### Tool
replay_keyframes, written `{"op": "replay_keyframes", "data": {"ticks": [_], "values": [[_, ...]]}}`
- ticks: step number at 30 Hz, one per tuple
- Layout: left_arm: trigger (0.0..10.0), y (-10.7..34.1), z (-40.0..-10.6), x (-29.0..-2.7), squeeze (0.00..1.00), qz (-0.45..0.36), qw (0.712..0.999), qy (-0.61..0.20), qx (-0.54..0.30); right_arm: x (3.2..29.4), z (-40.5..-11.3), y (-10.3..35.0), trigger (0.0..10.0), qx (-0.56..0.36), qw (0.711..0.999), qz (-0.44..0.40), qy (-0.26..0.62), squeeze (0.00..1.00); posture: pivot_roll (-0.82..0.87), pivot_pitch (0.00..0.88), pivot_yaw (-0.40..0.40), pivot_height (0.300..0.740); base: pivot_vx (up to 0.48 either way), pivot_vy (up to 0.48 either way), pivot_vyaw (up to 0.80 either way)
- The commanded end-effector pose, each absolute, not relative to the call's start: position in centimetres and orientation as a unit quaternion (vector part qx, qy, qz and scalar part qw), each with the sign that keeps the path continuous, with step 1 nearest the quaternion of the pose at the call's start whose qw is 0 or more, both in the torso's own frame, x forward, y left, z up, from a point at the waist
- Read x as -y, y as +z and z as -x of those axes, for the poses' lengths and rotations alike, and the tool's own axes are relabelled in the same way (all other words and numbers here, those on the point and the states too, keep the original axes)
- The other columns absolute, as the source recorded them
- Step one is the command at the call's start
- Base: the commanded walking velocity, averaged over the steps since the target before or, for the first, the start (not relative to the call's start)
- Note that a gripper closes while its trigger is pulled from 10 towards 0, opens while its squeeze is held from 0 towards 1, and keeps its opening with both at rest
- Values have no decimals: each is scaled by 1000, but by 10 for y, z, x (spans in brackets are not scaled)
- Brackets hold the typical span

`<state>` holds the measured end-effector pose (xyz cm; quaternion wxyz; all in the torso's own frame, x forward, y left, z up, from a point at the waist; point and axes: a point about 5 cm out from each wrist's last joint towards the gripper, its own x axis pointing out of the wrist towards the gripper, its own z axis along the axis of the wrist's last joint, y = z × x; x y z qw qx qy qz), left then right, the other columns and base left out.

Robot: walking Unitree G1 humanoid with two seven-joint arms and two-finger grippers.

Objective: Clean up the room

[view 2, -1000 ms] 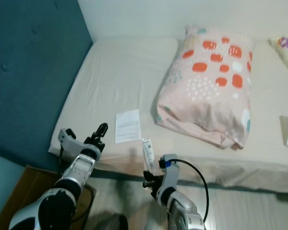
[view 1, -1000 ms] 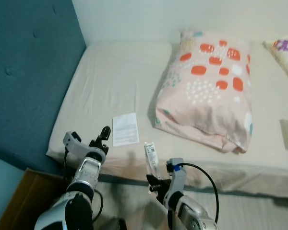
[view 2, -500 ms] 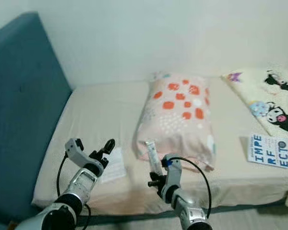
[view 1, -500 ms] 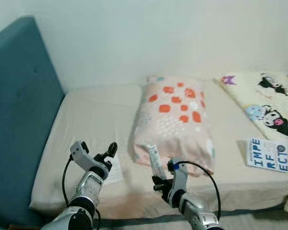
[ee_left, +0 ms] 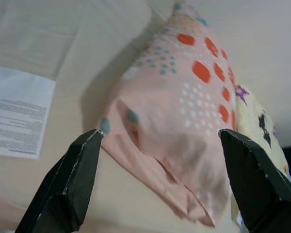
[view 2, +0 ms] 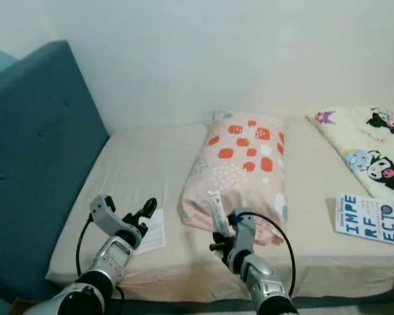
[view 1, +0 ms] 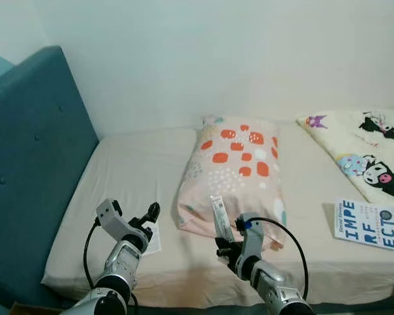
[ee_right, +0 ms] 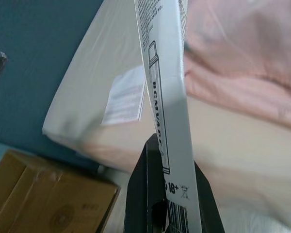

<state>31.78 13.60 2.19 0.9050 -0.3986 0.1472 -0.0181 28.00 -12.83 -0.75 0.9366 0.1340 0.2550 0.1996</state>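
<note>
My right gripper (view 1: 224, 246) is shut on a narrow white printed box (view 1: 219, 220), held upright in front of the bed's near edge. In the right wrist view the box (ee_right: 162, 87) rises from between the black fingers (ee_right: 155, 194). My left gripper (view 1: 131, 213) stands open above the bed's near left part, close to a white paper leaflet (view 1: 152, 237) lying flat on the sheet. The left wrist view has both fingers (ee_left: 72, 179) spread wide, with the leaflet (ee_left: 17, 116) and a pink pillow (ee_left: 174, 111) beyond them.
The pink pillow (view 1: 233, 170) with orange patches lies mid-bed on the beige sheet (view 1: 138, 164). A blue-lettered book (view 1: 366, 224) and a cartoon-print blanket (view 1: 368, 151) are at the right. A teal headboard (view 1: 26, 164) stands at the left. A brown cardboard box (ee_right: 43, 199) sits below the bed.
The camera has lifted, so the wall, the book and the blanket have come into view. The right gripper still holds the white box; the left stays open.
</note>
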Motion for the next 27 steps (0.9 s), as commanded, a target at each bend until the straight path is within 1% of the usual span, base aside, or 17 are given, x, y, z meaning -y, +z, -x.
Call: {"op": "replay_keyframes", "data": {"ticks": [1,3,7,10,12,16,20,22,23,24,25,26,27], "values": [[10000,18,-314,-135,0,392,906,-25,-158,124,-277,-12,10000,-262,934,-135,203,0,-152,0,48,694,0,0,0],[10000,18,-314,-135,0,392,906,-25,-158,124,-277,-12,10000,-262,934,-135,203,0,-152,0,48,694,0,0,0],[10000,16,-313,-131,0,384,908,-33,-166,128,-270,-21,10000,-286,932,-124,187,0,-147,0,48,694,0,-480,0],[10000,14,-312,-131,0,385,906,-24,-175,132,-265,-26,10000,-298,930,-121,178,0,-145,0,49,694,0,0,0],[10000,10,-310,-131,0,369,909,-16,-192,134,-262,-29,10000,-304,929,-121,170,0,-144,0,54,694,0,0,0],[10000,9,-309,-132,0,369,909,-15,-193,135,-260,-31,10000,-308,929,-121,167,0,-144,0,55,694,0,0,0],[10000,6,-306,-135,0,342,917,-13,-206,135,-255,-36,10000,-321,927,-109,163,0,-143,0,58,694,0,0,0],[10000,1,-301,-139,0,312,924,-8,-220,135,-250,-41,10000,-337,923,-86,163,0,-139,0,59,694,0,0,0],[10000,1,-301,-139,0,312,924,-8,-220,135,-250,-41,10000,-337,923,-86,163,0,-139,0,59,694,0,0,0],[10000,-5,-296,-143,0,283,930,-2,-236,136,-245,-45,10000,-352,919,-69,161,0,-137,0,58,694,0,0,0],[10000,-14,-287,-150,0,228,937,6,-265,139,-238,-52,10000,-375,913,-46,155,0,-119,0,53,694,0,0,0],[10000,-14,-287,-150,0,228,937,6,-265,139,-238,-52,10000,-375,913,-46,155,0,-119,0,53,694,0,0,0],[10000,-24,-277,-158,0,177,940,15,-292,142,-231,-57,10000,-394,907,-26,148,0,-98,0,45,694,0,0,0]]}}
